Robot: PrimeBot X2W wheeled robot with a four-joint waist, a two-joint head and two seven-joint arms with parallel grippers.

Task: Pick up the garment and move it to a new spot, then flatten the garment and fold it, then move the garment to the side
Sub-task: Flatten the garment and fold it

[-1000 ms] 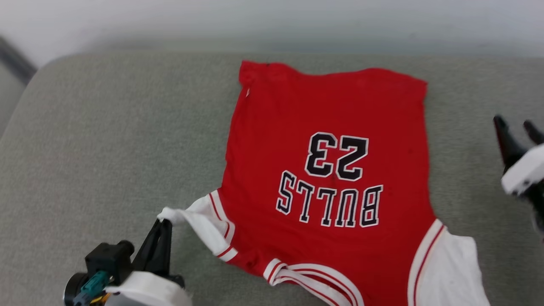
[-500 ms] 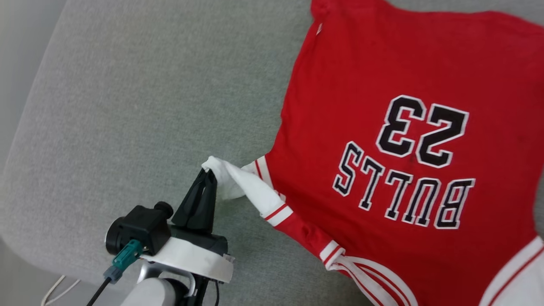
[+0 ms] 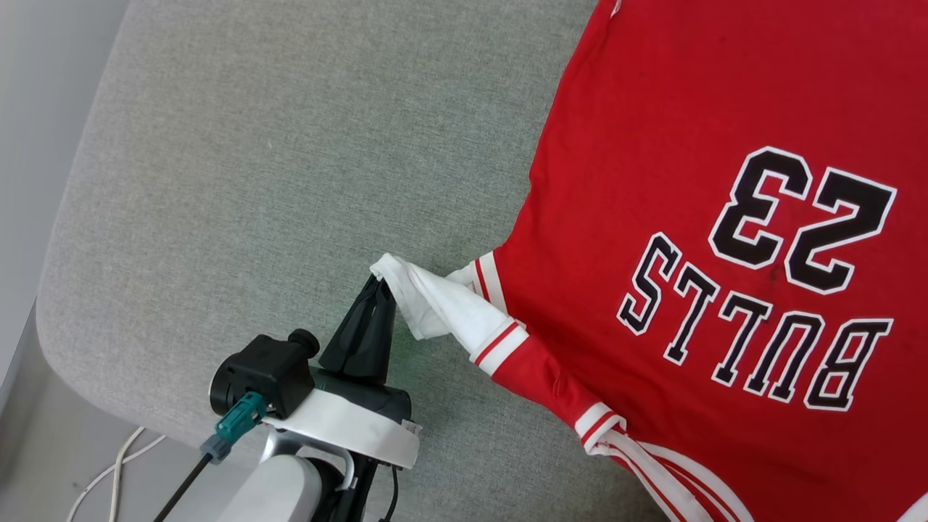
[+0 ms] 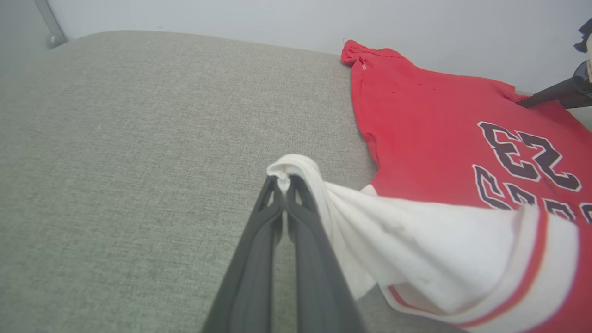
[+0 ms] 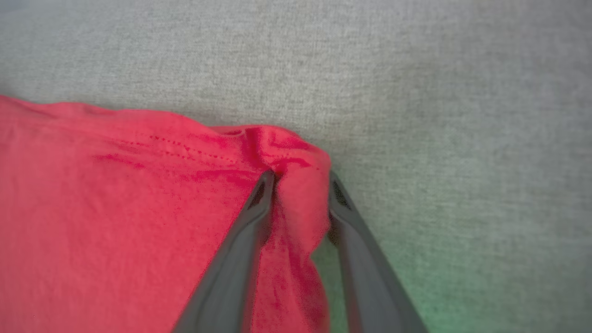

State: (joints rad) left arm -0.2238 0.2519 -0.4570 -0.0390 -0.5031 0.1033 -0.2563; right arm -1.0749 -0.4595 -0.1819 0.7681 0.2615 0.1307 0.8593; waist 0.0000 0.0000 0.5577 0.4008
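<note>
The garment lies print-up on a grey cushion, a red jersey with a black "BULLS 23". My left gripper is shut on the tip of its white sleeve, which is drawn out to the left and lifted a little. In the left wrist view the sleeve drapes off the closed left gripper. In the right wrist view my right gripper pinches a bunched red corner of the garment; cloth fills the gap between its fingers.
The cushion's rounded edge runs along the left and bottom of the head view, with floor and a pale cable beyond. A dark finger of the right arm rests at the garment's far corner. Bare cushion lies left of the garment.
The head camera has swung left and down. My left gripper still holds the sleeve. The right gripper, open beside the garment a second ago, has closed in on the red corner.
</note>
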